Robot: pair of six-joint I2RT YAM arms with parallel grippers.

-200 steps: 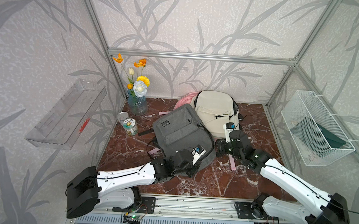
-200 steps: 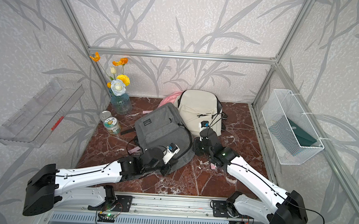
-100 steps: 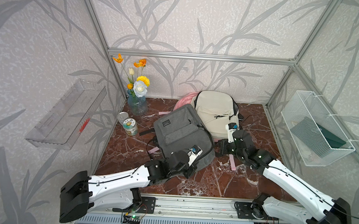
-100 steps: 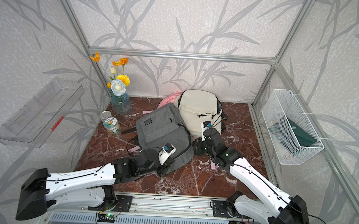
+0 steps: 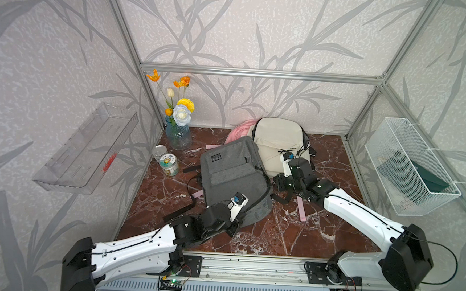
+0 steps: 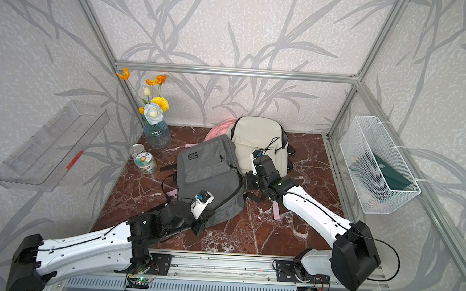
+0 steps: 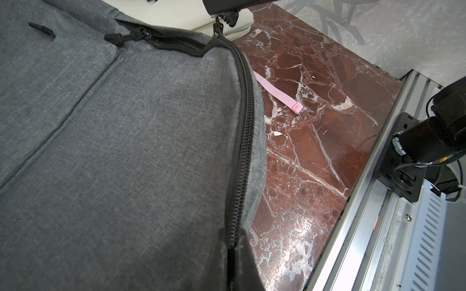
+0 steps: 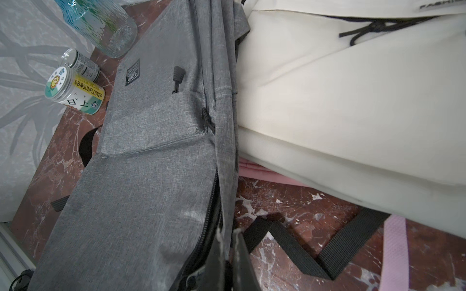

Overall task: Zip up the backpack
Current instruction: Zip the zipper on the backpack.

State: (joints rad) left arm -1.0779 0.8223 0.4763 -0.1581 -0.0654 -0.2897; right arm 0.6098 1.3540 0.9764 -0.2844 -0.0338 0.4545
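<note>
The grey backpack [image 5: 232, 176] [image 6: 208, 175] lies flat on the marble table. My left gripper [image 5: 239, 225] [image 6: 205, 224] [image 7: 232, 249] is shut on its zipper seam at the near edge. From there the black zipper [image 7: 243, 141] runs closed up to the slider [image 7: 217, 34]. Past the slider the opening [image 7: 176, 45] gapes as far as a second pull [image 7: 121, 37]. My right gripper [image 5: 274, 182] [image 6: 247, 180] [image 8: 228, 241] is at the backpack's right side, shut on the zipper pull [image 7: 225, 19]. In the right wrist view the pull is hidden between the fingers.
A cream backpack [image 5: 279, 143] leans behind on the right, over a pink bag [image 5: 241, 126]. A flower vase [image 5: 178, 136] and two cans [image 5: 169, 166] stand at the back left. A pink strap [image 5: 301, 210] and a black strap [image 8: 302, 254] lie by my right arm. A wire basket [image 5: 410, 168] hangs on the right wall.
My left gripper has shifted left along the backpack's near edge. My right gripper, with the pull, has moved a little farther back along the backpack's right side.
</note>
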